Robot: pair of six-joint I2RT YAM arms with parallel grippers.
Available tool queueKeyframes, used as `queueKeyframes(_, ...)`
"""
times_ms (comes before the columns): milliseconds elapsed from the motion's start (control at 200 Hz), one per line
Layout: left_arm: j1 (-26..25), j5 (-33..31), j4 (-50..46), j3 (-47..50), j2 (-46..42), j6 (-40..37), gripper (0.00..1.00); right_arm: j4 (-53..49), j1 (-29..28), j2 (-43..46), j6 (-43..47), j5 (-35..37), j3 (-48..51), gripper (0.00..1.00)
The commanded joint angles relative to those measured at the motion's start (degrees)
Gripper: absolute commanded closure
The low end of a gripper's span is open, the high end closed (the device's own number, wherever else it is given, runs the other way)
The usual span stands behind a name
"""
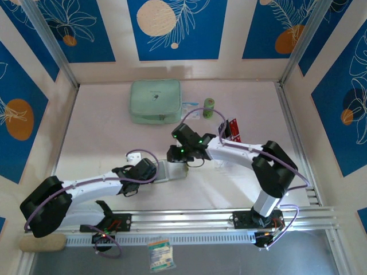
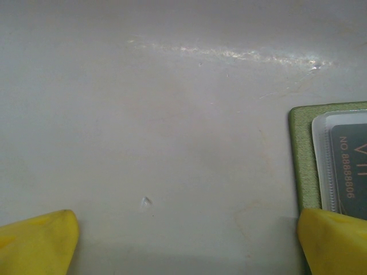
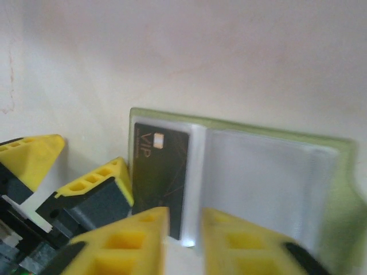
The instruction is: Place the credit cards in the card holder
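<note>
The card holder point(image 2: 302, 154) lies open and flat on the worktop point(image 2: 172, 114), near the middle of the overhead view, with both arms reaching in over it. One dark card point(image 3: 160, 177) marked VIP sits in its left clear sleeve point(image 3: 195, 172), face up. The wider sleeve to the right looks pale and blurred, and I cannot tell what is in it. The right gripper point(image 3: 183, 243) hovers at the lower edge of its own view, just over the card's lower corner. Its yellow jaws are a little apart and I see nothing pinched between them. The left gripper point(image 2: 183, 246) is spread wide, one fingertip point(image 2: 34, 240) in the lower left corner of its view on bare worktop and the other in the lower right, right at the holder's edge. Whether that one touches the holder I cannot tell. From the right wrist view the left gripper's fingers stand just beside the holder's left edge. In the overhead view some red cards point(image 1: 234, 129) lie right of centre, well apart from the holder, and a mint pouch point(image 1: 155, 101) rests at the upper middle near the back wall.
</note>
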State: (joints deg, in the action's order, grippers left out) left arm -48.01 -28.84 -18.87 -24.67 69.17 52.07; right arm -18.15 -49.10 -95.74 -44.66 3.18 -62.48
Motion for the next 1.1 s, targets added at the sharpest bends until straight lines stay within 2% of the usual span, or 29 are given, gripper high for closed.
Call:
queueKeyframes(0,0.59,-0.59,-0.26,-0.25,-0.73,-0.60,0.02,-4.35,1.39,1.99,1.48,3.84,2.90,0.63)
queueKeyframes(100,0.58,-0.50,-0.13,-0.27,-0.79,-0.57,0.02,-5.44,2.00,2.28,2.20,6.07,4.06,0.55)
queueKeyframes(345,0.60,-0.36,-0.36,-0.82,-0.79,-0.92,0.02,-5.23,2.43,-2.13,3.25,6.57,3.81,0.55)
queueKeyframes(410,0.64,-0.26,-0.64,-1.04,-0.81,-1.01,0.03,-5.30,2.43,-2.84,3.36,7.13,3.77,0.61)
queueKeyframes(560,0.60,-0.08,-1.46,-1.91,-1.60,-1.52,0.03,-5.84,2.90,-1.88,3.36,8.77,5.09,0.92)
queueKeyframes(625,0.61,-0.27,-2.09,-2.46,-2.40,-1.88,0.02,-5.71,3.41,-0.58,3.19,8.86,6.39,1.00)
queueKeyframes(995,0.58,2.10,-2.92,-8.10,-5.58,-6.11,0.02,-2.77,6.20,5.64,1.42,6.90,13.43,1.00)
queueKeyframes(1095,0.57,4.83,-1.20,-9.87,-4.82,-7.53,0.02,-1.89,6.89,6.41,1.60,5.67,14.07,0.92)
